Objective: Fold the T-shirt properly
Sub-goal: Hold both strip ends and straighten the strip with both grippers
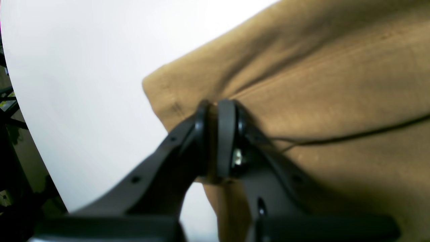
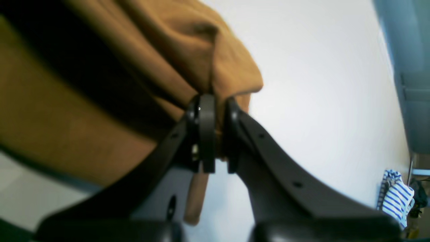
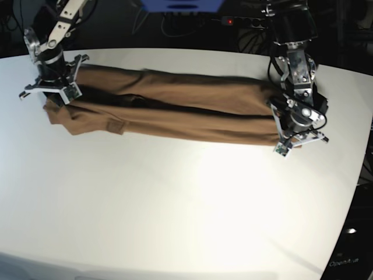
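Note:
The tan-brown T-shirt [image 3: 175, 108] lies folded into a long narrow band across the far half of the white table [image 3: 175, 198], pulled out between both arms. At the band's right end in the base view, my left gripper [image 3: 293, 139] is shut on the cloth. The left wrist view shows its jaws [image 1: 215, 112] pinching a thin fold near a corner of the T-shirt [image 1: 319, 84]. My right gripper [image 3: 54, 95] is shut on the band's left end. In the right wrist view its jaws [image 2: 218, 107] clamp a bunched edge of the T-shirt [image 2: 67, 111], and a strip of cloth hangs below them.
The table's curved edge runs close behind the left arm at the right [image 3: 355, 134]. A power strip [image 3: 245, 21] and a blue box [image 3: 180, 4] sit behind the table. A blue-and-white striped item [image 2: 394, 196] lies off the table.

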Available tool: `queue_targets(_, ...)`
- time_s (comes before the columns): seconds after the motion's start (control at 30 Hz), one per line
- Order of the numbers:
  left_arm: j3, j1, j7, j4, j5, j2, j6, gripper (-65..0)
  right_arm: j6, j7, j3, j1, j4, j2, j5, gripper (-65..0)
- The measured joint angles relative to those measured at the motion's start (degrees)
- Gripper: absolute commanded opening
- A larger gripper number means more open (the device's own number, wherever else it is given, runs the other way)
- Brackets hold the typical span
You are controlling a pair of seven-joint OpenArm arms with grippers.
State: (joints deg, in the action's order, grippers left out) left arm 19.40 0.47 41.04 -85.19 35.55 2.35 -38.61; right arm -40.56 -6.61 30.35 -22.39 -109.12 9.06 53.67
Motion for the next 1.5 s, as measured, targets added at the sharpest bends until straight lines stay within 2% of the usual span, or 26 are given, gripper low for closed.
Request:
queue_targets(0.37,0.0,0.0,-0.1,0.0,0.0,0.0,0.0,-62.4,-0.4,0.7,0.0,-0.7,1.4,0.1,0.3,-64.3)
queue_targets(0.47,0.0,0.0,-0.2,0.0,0.0,0.0,0.0,-62.4,-0.3,0.7,0.1,-0.8,1.4,0.2,0.2,-57.0)
queue_targets(0.67,0.0,0.0,-0.1,0.0,0.0,0.0,0.0,-62.4,-0.3,0.7,0.2,-0.8,1.4,0.2,0.2,-33.1)
queue_targets(0.8,0.0,0.0,-0.1,0.0,0.0,0.0,0.0,-62.4,-0.3,0.9,0.3,-0.8,1.4,0.2,0.4,-20.3)
queue_targets(1.0,0.0,0.0,-0.1,0.0,0.0,0.0,0.0,-62.4,-0.1,0.8,0.3,-1.2,1.4,0.0,0.4,-10.0)
queue_targets(1.07,0.0,0.0,-0.1,0.0,0.0,0.0,0.0,-62.4,-0.2,0.7,0.3,-2.4,1.4,-1.2,0.4,-6.8)
queue_targets(1.17,0.0,0.0,-0.2,0.0,0.0,0.1,0.0,-62.4,-0.2,1.5,1.2,-2.6,1.4,-3.1,1.0,-8.0)
queue_targets(1.27,0.0,0.0,0.0,0.0,0.0,0.1,0.0,-62.4,-0.2,0.9,3.7,-1.3,1.4,-3.3,0.7,-14.5)
queue_targets(1.37,0.0,0.0,-0.1,0.0,0.0,0.2,-0.2,-62.4,-0.4,0.8,6.7,0.5,1.4,-3.3,0.6,-26.0)
queue_targets(1.5,0.0,0.0,-0.1,0.0,0.0,0.2,-0.2,-62.4,0.0,0.7,11.1,4.5,1.4,-3.4,0.7,-46.7)
